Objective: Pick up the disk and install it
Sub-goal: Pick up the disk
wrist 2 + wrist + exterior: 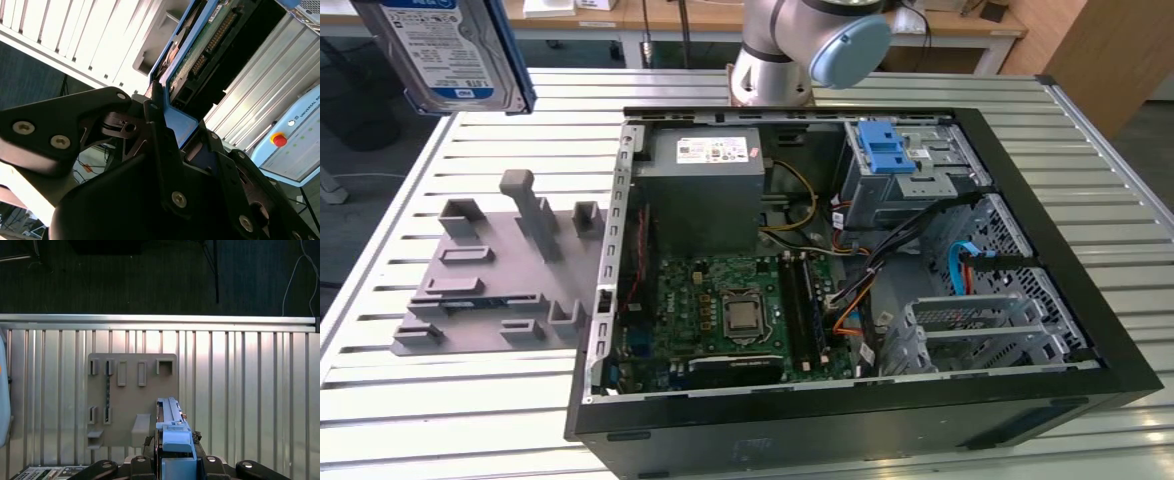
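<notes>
In the exterior view the arm was recorded as an upright grey segment at the top middle of the frame, carrying a joint closed off by a pale blue cap. In the second wrist view the claw was seen as black linked plates fastened with silver screws, its two fingers drawn together from either side onto the blue-framed edge of the disk and in contact with it. In the first wrist view the claw held the disk edge-on between its black links, clear of any support.
</notes>
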Robot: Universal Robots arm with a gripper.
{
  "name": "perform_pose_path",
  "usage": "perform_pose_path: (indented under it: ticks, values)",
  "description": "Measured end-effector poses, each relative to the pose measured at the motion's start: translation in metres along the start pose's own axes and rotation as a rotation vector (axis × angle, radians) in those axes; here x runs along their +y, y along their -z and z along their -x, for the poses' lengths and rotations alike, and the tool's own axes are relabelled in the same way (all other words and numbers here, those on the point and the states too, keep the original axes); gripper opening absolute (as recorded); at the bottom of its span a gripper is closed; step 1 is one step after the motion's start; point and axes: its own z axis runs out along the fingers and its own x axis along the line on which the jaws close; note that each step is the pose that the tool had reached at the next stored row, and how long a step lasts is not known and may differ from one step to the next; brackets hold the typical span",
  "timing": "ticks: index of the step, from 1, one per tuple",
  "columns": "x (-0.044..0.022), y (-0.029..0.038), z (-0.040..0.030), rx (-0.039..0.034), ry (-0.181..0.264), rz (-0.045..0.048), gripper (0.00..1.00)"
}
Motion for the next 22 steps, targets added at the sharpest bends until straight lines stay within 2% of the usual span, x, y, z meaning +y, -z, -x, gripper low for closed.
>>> perform_pose_path:
  ticks: [10, 22]
  values:
    - [-0.0056, 0.0, -0.0002, 0.0, 0.0, 0.0, 0.36]
    - [-0.0157, 0.0003, -0.0053, -0.0001, 0.0, 0.0, 0.36]
